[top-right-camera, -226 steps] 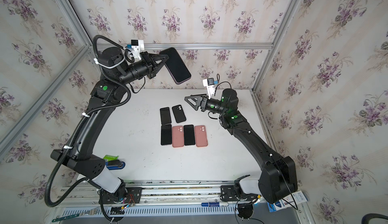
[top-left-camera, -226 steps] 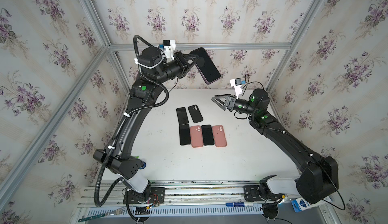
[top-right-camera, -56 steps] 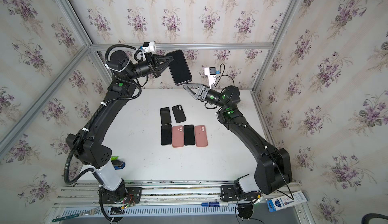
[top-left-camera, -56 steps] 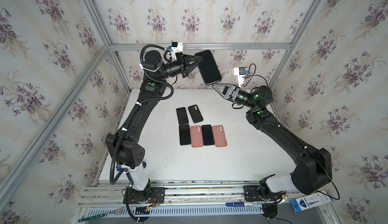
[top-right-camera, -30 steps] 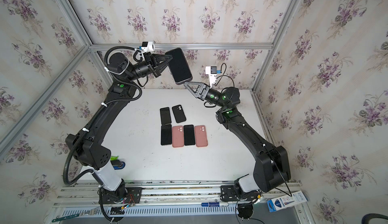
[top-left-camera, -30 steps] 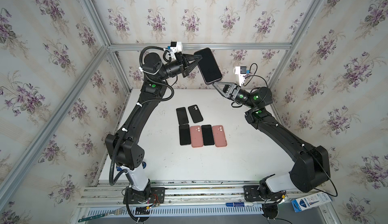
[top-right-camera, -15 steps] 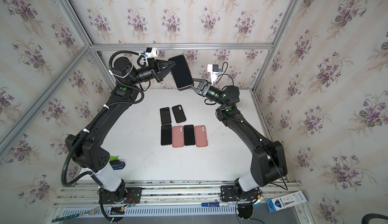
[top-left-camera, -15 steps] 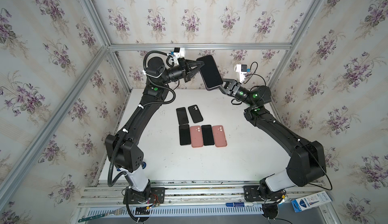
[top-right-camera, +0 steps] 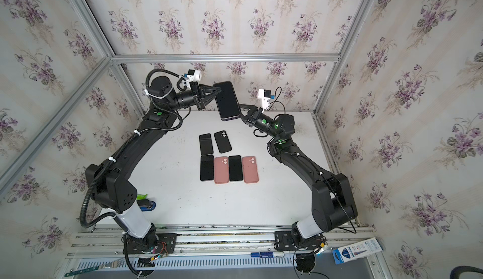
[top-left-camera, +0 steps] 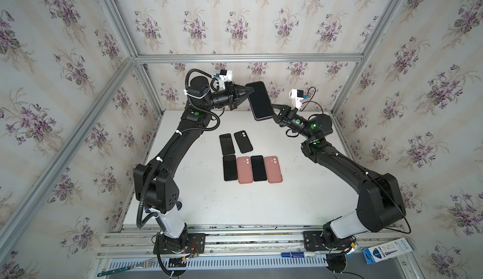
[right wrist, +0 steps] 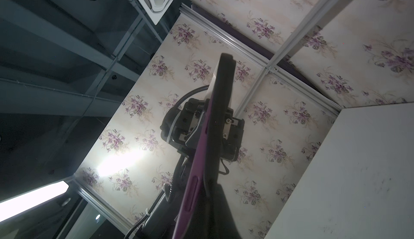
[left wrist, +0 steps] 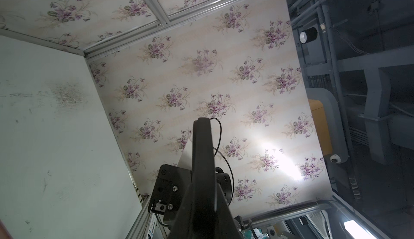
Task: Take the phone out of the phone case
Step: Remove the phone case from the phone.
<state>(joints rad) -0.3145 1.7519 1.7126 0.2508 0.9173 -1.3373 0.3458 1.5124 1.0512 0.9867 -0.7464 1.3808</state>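
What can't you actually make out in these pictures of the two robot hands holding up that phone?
- Whether the phone has begun leaving its purple case: both wrist views show it edge-on, backlit and dark.
- Tips of the right hand: behind the phone in both top views.
- Whether the pink cases on the table hold phones: they lie back up.
- Print on the blue box: too small in both top views.

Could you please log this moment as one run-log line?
stage: cased phone aloft | left end effector: shut on cased phone | right end effector: shut on cased phone | case: not yet off
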